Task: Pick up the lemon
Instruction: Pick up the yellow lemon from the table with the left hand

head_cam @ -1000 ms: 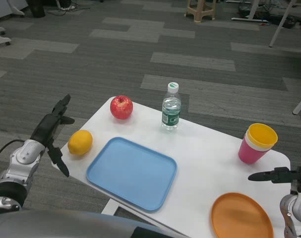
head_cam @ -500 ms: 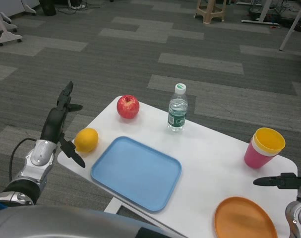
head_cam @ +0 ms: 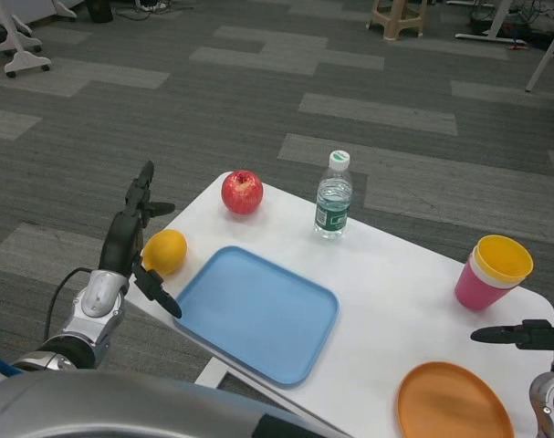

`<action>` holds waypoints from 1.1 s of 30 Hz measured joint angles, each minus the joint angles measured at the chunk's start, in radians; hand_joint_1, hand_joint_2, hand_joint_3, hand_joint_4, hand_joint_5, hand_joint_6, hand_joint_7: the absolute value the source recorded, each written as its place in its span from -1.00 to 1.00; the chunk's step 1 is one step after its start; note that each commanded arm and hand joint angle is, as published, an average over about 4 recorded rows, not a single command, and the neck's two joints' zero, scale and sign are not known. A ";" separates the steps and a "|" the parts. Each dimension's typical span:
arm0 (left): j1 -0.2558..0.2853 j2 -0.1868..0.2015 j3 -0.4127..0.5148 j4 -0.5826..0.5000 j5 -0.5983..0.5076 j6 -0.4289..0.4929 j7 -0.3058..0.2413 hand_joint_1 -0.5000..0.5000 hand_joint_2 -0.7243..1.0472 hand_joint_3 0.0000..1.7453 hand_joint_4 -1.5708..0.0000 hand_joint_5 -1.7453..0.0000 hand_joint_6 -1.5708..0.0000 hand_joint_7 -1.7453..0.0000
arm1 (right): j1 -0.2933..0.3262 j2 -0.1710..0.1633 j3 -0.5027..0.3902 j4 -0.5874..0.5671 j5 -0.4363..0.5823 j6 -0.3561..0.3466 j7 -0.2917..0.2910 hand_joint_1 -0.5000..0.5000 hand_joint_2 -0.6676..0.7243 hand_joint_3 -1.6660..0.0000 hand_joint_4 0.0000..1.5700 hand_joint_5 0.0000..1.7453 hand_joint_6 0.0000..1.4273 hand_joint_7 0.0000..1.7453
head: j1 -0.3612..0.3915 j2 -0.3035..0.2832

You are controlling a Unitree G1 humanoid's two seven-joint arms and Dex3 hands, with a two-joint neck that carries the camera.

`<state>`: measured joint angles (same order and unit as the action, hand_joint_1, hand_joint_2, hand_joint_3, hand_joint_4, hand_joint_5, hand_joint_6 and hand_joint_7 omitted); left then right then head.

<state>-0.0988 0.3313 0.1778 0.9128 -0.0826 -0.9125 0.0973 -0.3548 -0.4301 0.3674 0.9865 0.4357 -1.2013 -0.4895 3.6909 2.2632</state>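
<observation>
Closer to the lemon [head_cam: 164,252] than half a second ago, the left hand [head_cam: 130,239] now has its spread, released fingers [head_cam: 145,182] bracketing the fruit from the left, holding nothing. That lemon sits on the desk [head_cam: 386,292] at its left corner, just right of those fingers, beside the blue tray [head_cam: 256,312]. Far right, the right hand [head_cam: 523,335] waits, fingers extended, grasping nothing.

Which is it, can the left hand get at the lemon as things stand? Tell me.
Probably yes. The left hand is open right beside the lemon at the table's left edge, and nothing stands between them.
</observation>
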 measured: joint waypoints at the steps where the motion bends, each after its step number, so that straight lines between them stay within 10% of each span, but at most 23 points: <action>1: 0.000 -0.001 -0.006 0.008 -0.006 -0.003 0.000 -1.00 -1.00 -0.90 1.00 -0.50 1.00 1.00 | 0.000 0.000 0.000 0.000 0.000 0.000 0.000 -0.79 0.86 1.00 -1.00 -1.00 -1.00 -1.00 | 0.000 -0.001; 33: 0.011 -0.019 -0.028 0.110 -0.097 -0.056 -0.018 -1.00 -1.00 -0.90 0.93 -0.59 1.00 1.00 | 0.000 0.000 0.005 0.014 0.001 0.000 0.000 -0.83 0.89 1.00 -1.00 -1.00 -1.00 -1.00 | 0.023 -0.008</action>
<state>-0.0880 0.3119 0.1496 1.0228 -0.1793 -0.9687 0.0790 -0.3549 -0.4301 0.3725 1.0009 0.4366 -1.2013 -0.4894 3.7141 2.2551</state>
